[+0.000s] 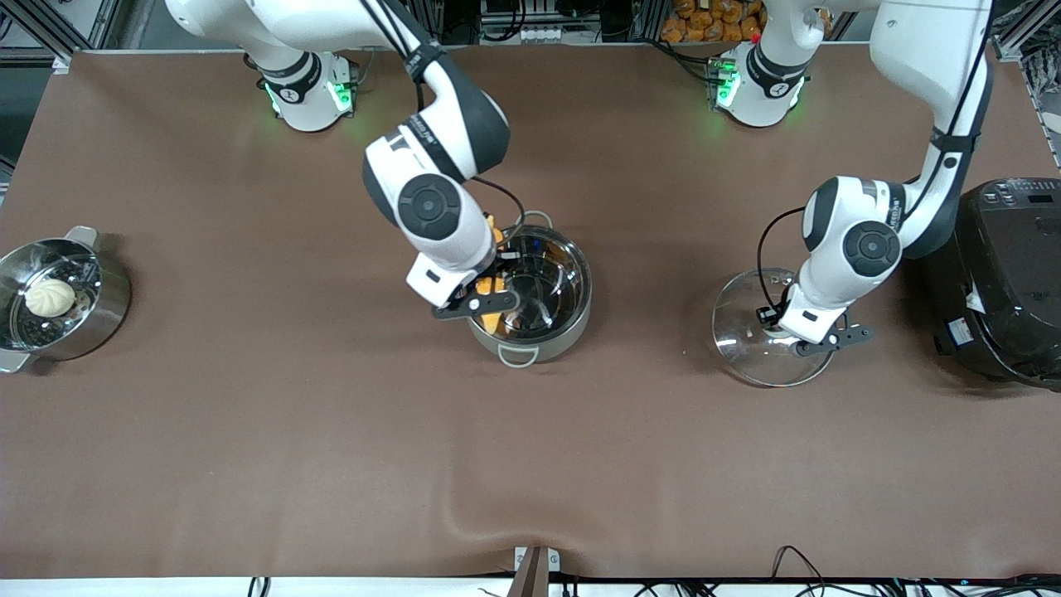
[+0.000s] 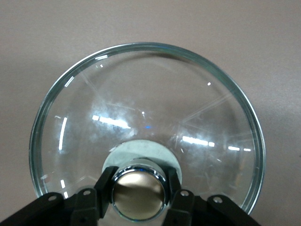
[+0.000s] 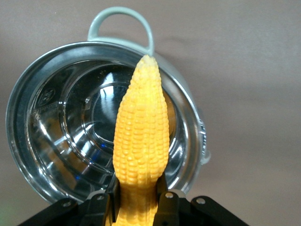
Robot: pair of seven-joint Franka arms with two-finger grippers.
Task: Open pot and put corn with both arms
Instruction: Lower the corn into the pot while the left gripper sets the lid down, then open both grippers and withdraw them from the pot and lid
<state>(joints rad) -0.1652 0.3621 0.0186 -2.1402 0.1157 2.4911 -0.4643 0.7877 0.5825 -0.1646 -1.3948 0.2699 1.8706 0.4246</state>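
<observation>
- We see the pot standing uncovered near the middle of the brown surface, with one loop handle toward the front camera and one toward the robots' bases.
- Our right tool hangs over the pot's rim at the right arm's side, its fingers clamped around the middle of the corn.
- From the right wrist, the corn's pointed tip stretches across the pot's open mouth toward a loop handle; the cob is above the steel bottom, not lying in it.
- Our left tool is down at the glass lid, fingers closed on either side of its copper-toned knob.
- The lid is apart from the pot, toward the left arm's end of the surface; we cannot tell whether it rests on the surface or is slightly raised.
- A black rice cooker stands at the left arm's end, just beside the left arm.
- A steamer pot with a white bun in it sits at the right arm's end, well apart from the pot.
</observation>
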